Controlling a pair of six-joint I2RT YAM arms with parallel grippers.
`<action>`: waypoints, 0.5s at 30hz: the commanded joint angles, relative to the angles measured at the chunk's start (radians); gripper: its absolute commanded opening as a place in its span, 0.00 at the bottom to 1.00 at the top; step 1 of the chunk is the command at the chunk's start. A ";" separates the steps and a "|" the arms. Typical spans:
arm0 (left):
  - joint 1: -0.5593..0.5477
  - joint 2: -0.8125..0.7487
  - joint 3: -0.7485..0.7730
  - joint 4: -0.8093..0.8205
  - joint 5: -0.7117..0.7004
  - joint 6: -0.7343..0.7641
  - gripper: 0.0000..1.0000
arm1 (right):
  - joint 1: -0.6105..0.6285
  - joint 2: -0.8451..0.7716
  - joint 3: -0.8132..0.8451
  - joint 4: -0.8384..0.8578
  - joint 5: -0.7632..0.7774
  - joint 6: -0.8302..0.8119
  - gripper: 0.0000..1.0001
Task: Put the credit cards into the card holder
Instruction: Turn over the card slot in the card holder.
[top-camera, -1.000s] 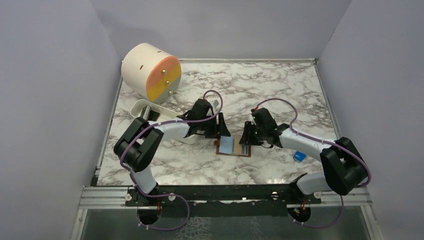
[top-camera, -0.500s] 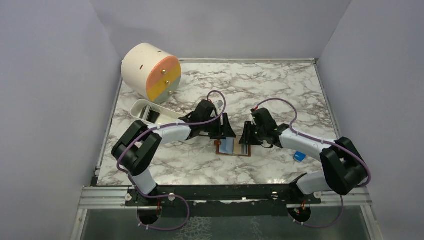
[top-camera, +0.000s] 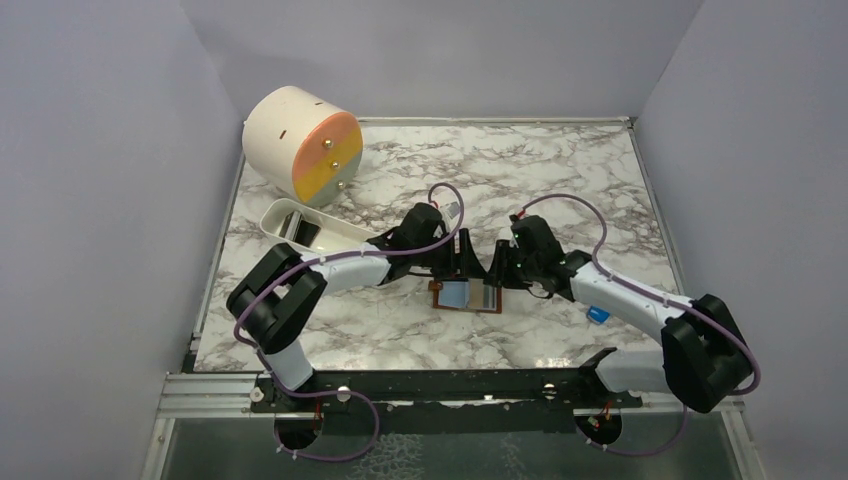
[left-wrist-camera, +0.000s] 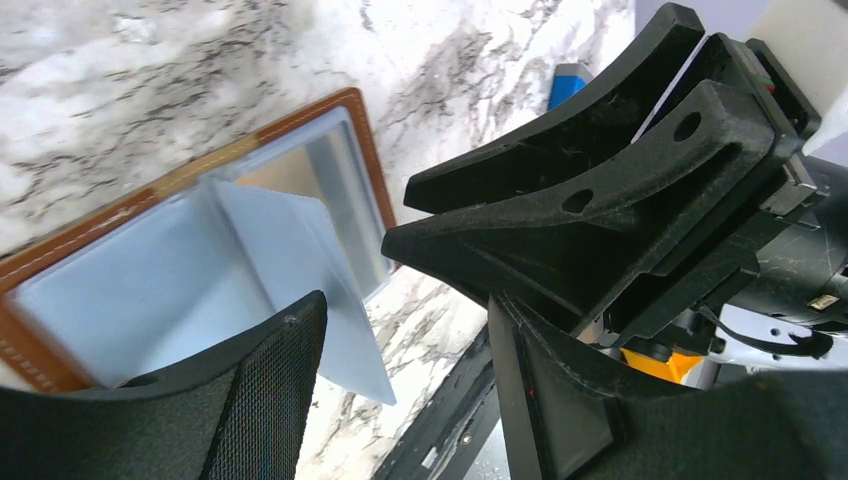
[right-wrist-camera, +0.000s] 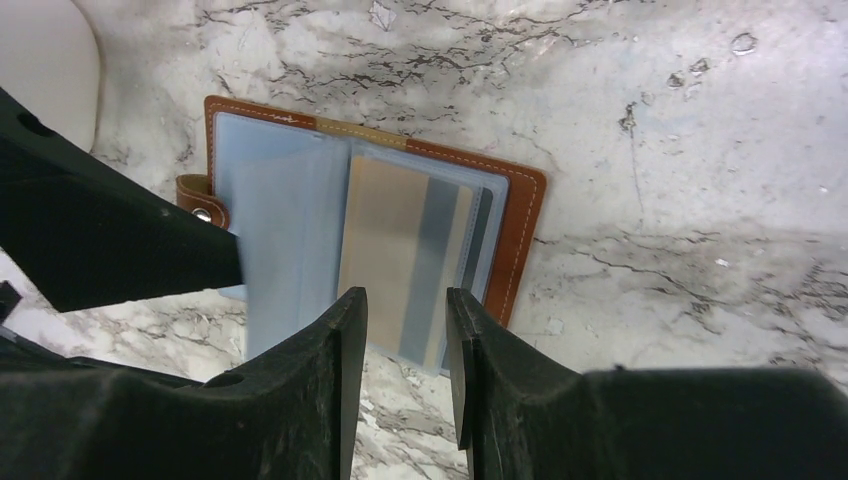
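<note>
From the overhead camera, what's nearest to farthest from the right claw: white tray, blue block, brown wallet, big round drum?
From the right gripper:
1. card holder, right at its fingertips, centre.
2. blue block, on the right beside that arm.
3. white tray, over on the left.
4. round drum, far-left corner.

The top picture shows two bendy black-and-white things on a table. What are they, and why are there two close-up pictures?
Those are two robot arms. Each ends in a two-finger claw: the left claw and right claw. The top picture looks down from above; the other two come from small cameras on each wrist. Both claws hover, open, over an open brown card holder on the marble table. One tan card sits in its clear pocket. Nothing seems held. A white tray, a round drum and a blue block lie nearby.
</note>
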 joint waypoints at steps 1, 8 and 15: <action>-0.028 0.036 0.041 0.066 0.029 -0.028 0.62 | 0.005 -0.075 0.001 -0.056 0.071 0.001 0.35; -0.037 0.053 0.048 0.088 0.031 -0.035 0.62 | 0.006 -0.141 -0.001 -0.107 0.111 0.007 0.35; -0.038 0.054 0.051 0.068 0.021 -0.011 0.61 | 0.005 -0.166 0.009 -0.117 0.103 0.017 0.35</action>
